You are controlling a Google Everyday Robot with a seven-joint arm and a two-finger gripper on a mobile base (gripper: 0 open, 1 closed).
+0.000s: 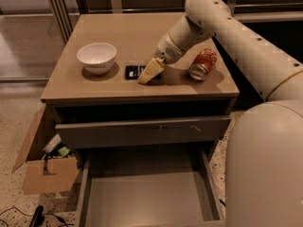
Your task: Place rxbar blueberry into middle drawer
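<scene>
Rxbar blueberry [134, 71] lies flat near the worktop's [128, 32] front edge, about midway along it. My gripper [147, 74] covers its right end; I cannot tell whether it grips. White bowl [96, 57] sits toward the left edge, red can [202, 64] on its side toward the right. Middle drawer [147, 193] stands open below.

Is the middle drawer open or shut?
Open: the drawer is pulled out, floor visible. The gripper is over the table, at the rxbar.
</scene>
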